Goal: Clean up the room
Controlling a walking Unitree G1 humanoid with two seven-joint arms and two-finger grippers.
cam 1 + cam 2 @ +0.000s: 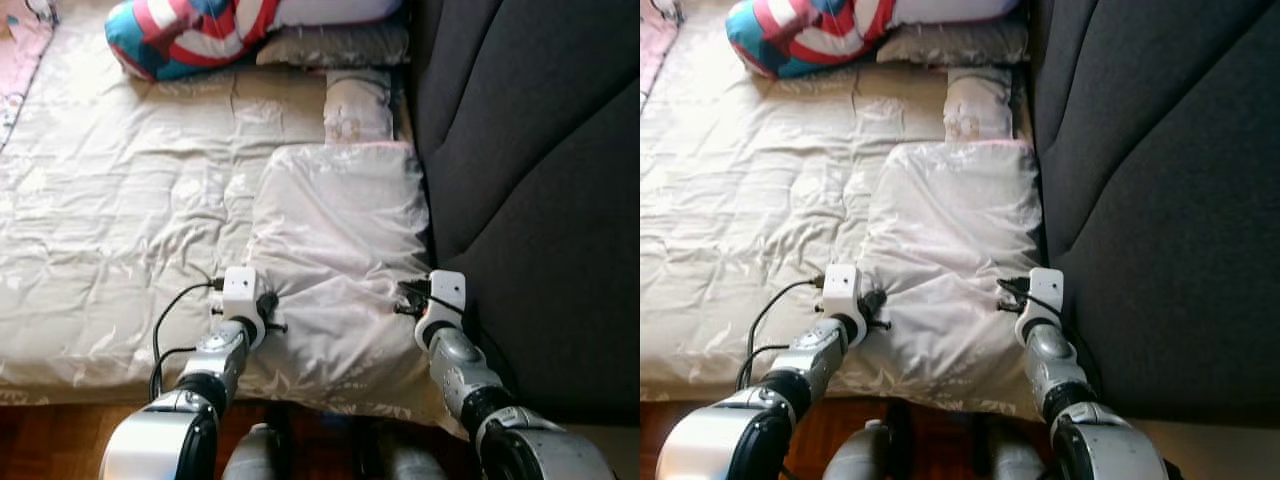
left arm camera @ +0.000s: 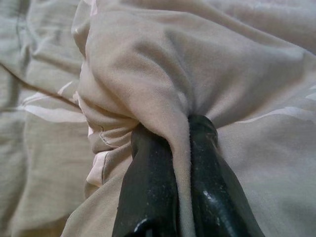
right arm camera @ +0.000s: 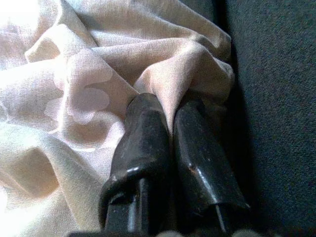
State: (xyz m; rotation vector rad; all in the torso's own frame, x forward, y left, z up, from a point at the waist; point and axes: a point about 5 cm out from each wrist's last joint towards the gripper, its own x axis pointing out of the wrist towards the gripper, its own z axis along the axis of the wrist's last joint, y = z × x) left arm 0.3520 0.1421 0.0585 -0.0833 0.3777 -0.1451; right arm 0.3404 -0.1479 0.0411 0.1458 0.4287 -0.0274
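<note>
The folded blanket (image 1: 335, 250) lies on the mattress (image 1: 120, 200) against the dark sofa (image 1: 540, 170), the left gripper pinched onto its left edge and the right gripper onto its right edge (soft, light, likely to sag between holds).

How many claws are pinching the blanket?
2. The left claw pinches a fold on the folded blanket's left edge; the right claw pinches its right edge, beside the dark sofa.
</note>
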